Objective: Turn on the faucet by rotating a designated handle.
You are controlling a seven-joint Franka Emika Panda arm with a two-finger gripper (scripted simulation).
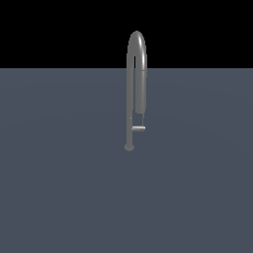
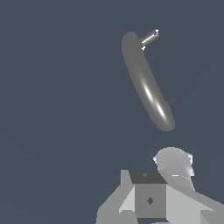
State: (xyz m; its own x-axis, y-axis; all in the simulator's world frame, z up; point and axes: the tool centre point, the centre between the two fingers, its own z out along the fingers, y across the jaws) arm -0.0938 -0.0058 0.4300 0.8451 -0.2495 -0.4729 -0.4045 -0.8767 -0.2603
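1. No writing, brand or label shows on anything in either view, and no container appears.
2. The faucet (image 1: 136, 74) stands upright on a flat grey floor (image 1: 59, 188): a thin grey pipe rising from a small round base, bending over in a narrow arch and coming down as a thicker spout end.
3. The handle (image 1: 138, 129) is a short horizontal bar, lighter on top, low on the pipe just above the base. It sticks out toward the exterior view's right, just under the spout end.
4. In the wrist view the faucet (image 2: 146, 83) is seen from above as a long, glossy, slanted oval, with the handle (image 2: 150, 38) poking out at its far end.
5. The gripper (image 2: 151, 199) shows only in the wrist view, as grey blocky parts at the picture's edge. The faucet lies ahead of it and well apart; nothing touches.
6. The fingertips are not clearly visible, so I cannot tell whether the jaws stand apart or together. Nothing appears between them.
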